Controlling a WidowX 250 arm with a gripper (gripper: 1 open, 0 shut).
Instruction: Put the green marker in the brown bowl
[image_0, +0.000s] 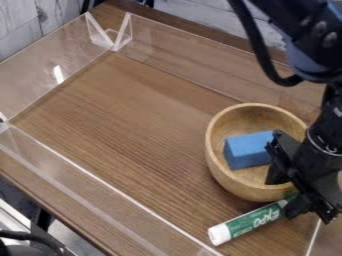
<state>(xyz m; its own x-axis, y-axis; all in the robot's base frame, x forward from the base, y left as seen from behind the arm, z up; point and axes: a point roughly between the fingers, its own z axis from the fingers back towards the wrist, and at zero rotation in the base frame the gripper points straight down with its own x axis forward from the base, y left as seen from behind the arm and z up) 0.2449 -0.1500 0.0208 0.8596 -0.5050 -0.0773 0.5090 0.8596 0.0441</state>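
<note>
Open near the green marker's right end, the gripper (305, 197) points down over the brown bowl's right rim.

One marker, one bowl, one blue block (247, 149) and one arm are in view. The marker lies flat on the tabletop (127, 120) just below the bowl's lower rim, its barrel slanting toward the lower left, and the gripper's jaws are open near it. The block sits inside the bowl, left of the gripper. A clear wall (80, 190) runs along the tabletop's edge well to the bowl's left, and a small clear stand (110, 33) is at the far corner. The gripper's dark body covers the bowl's right rim and the marker's cap end, and the arm is cut off above.
</note>
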